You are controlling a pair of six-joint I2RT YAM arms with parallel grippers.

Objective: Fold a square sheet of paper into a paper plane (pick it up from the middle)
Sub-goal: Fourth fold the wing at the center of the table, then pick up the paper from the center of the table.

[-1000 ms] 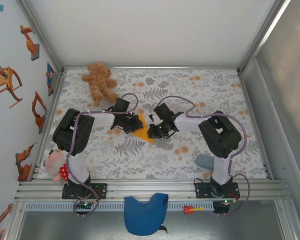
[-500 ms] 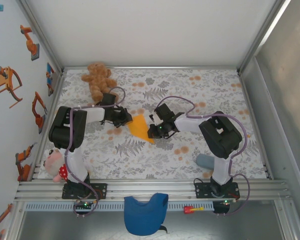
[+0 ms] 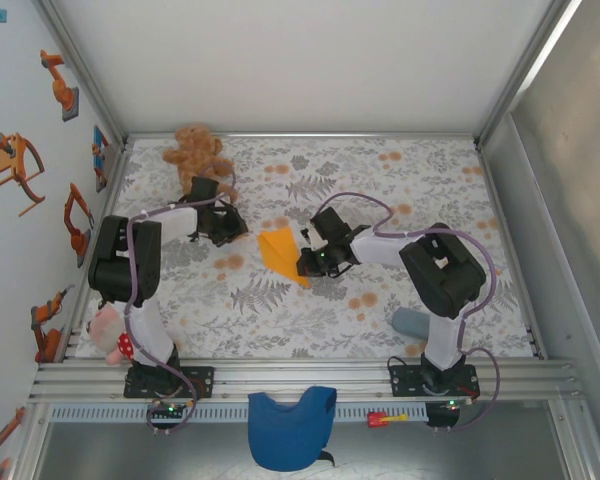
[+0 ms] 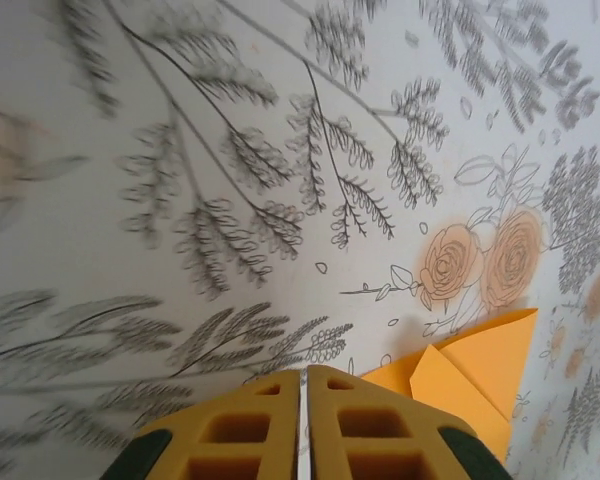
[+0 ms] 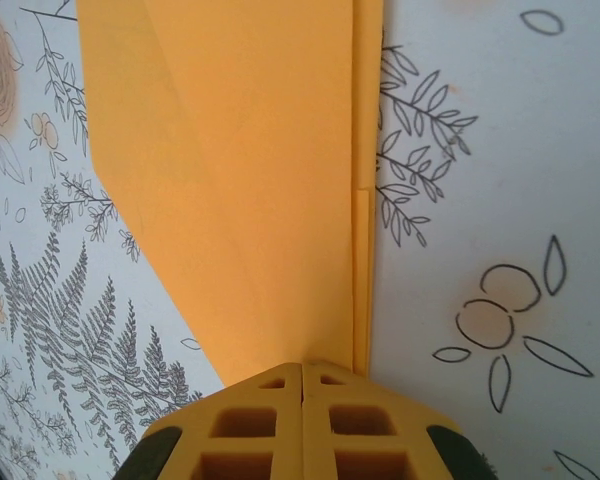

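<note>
Right gripper [image 5: 302, 368] is sitting closed on the paper plane [image 5: 260, 180] tip; left gripper [image 4: 305, 373] is hovering closed, empty, at its 10 o'clock.

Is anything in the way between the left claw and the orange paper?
No, nothing visible. Just bare flowery tablecloth lies between the left claw and the orange paper. The teddy bear sits on the claw's other side, away from the paper.
</note>
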